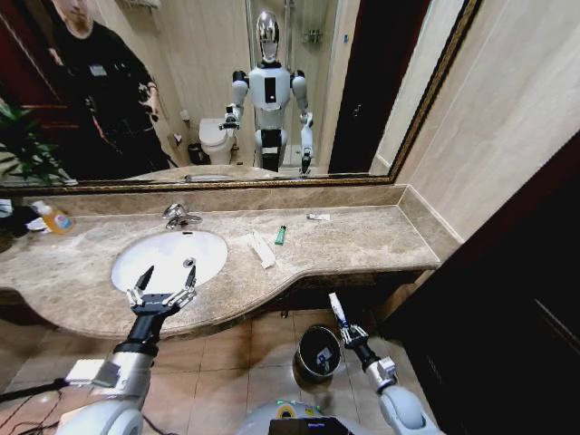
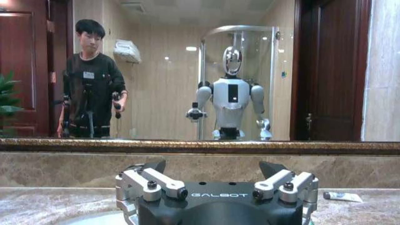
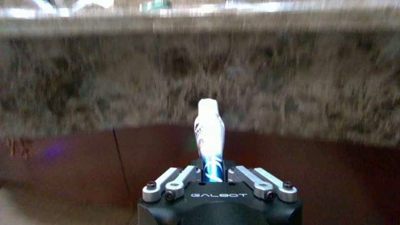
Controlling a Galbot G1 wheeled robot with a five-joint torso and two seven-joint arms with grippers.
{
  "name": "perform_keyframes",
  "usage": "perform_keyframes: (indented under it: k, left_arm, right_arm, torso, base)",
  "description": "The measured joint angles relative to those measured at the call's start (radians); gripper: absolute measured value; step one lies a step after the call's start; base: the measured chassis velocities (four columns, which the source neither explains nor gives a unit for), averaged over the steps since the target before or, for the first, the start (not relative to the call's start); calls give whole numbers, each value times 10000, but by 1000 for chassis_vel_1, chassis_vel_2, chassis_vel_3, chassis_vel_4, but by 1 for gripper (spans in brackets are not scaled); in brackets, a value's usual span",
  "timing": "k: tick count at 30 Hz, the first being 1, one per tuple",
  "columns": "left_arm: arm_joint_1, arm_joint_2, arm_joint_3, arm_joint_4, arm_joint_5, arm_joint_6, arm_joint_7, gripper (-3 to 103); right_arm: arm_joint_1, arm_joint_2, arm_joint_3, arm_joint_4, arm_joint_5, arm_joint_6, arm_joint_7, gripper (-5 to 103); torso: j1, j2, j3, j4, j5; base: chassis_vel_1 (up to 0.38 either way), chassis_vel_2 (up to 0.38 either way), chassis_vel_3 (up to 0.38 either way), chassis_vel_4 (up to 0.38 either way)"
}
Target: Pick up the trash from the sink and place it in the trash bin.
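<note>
Head: left gripper (image 1: 166, 276) jaws apart, over the sink (image 1: 136, 263) front rim. Right gripper (image 1: 347, 332) low beside the trash bin (image 1: 319, 351), clamped on a white-and-blue tube (image 1: 336, 308). White strip (image 1: 263, 250), green stick (image 1: 281, 235) lie on the counter (image 1: 362, 240).
Left wrist: fingers (image 2: 150, 180) spread, nothing between.
Right wrist: tube pinched at its base, sticking out past the fingertips.

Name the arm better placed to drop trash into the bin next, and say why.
Right. Its tool is shut on a white-and-blue tube, low beside the round black metal-rimmed bin. The left tool hovers open and empty at the front edge of the white oval sink.
</note>
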Motion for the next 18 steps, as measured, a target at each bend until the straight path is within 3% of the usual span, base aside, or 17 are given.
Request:
perform_keyframes:
  k: [4,7,18]
  left_arm:
    - [0,0,0,0,0,0,0,100]
    - [0,0,0,0,0,0,1,100]
    - [0,0,0,0,0,0,0,100]
  right_arm:
    - [170,223,-97,-906,-441,-3,-48,17]
    - [407,915,66,-1938,-1169,295,124,17]
    - [275,1739,-151,-2857,-2801,785,1068,17]
  torso:
    - [0,0,0,0,2]
    - [-1,0,0,0,5]
    - [-1,0,0,-1,1]
  base:
    - [0,0,0,0]
    - [0,0,0,0]
    - [0,0,0,0]
